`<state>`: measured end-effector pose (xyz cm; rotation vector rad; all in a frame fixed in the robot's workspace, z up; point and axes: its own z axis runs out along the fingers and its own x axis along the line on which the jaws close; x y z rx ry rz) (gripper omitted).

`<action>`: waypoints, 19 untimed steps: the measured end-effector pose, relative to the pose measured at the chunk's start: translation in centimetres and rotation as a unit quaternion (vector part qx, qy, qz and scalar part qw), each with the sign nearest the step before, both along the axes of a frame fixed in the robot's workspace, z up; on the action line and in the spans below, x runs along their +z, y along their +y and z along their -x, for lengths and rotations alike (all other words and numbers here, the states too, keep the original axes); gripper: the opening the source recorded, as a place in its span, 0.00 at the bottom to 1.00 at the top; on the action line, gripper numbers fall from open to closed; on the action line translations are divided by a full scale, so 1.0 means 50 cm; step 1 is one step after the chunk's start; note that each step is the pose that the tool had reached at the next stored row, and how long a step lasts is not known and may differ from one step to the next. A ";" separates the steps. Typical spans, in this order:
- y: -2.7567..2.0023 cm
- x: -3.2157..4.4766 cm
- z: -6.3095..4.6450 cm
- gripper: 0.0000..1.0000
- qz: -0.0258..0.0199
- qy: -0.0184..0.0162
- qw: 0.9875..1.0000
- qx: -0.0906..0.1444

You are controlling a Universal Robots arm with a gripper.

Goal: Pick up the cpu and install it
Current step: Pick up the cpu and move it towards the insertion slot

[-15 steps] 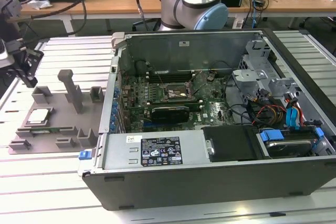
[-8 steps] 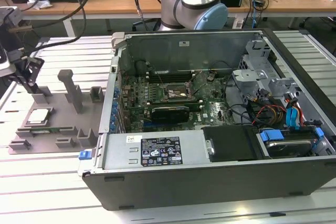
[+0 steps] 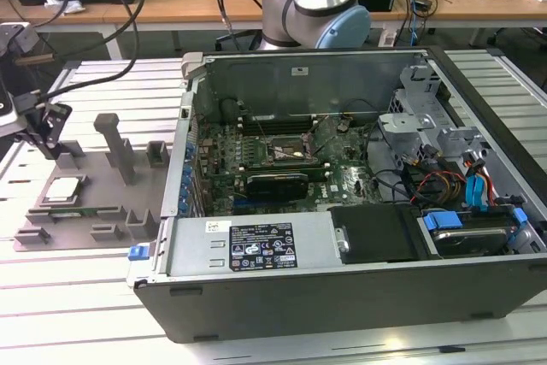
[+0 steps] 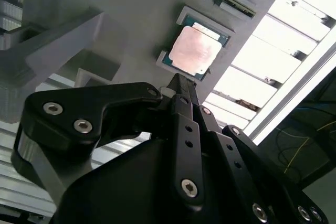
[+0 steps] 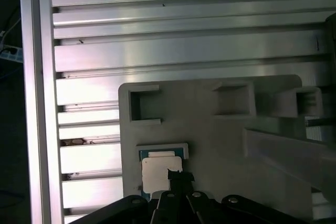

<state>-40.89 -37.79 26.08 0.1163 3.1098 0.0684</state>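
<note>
- Black gripper point(image 4: 177, 80) comes foremost in both wrist views, its fingers drawn together into one narrow tip with nothing between them.
- Just past that tip lies the cpu point(image 4: 195, 51), silvery top up, flat in a square recess of the grey fixture tray point(image 5: 210, 145); whether the tip touches the chip I cannot tell.
- Beneath the tray runs a slatted aluminium table point(image 5: 184, 51).
- Farther off, toward the exterior view's right, an open computer case point(image 3: 342, 297) shows its motherboard point(image 3: 256, 156).

The cpu point(image 4: 195, 52) is pale silver with a greenish rim, the tray point(image 5: 210, 145) grey, the claw point(image 4: 177, 81) black.
</note>
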 end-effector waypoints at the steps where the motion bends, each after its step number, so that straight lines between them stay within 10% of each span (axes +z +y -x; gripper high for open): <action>1: -0.0001 -0.003 0.002 0.11 0.000 0.000 1.000 0.000; 19: -0.0182 -0.072 0.020 0.11 0.000 0.000 1.000 0.002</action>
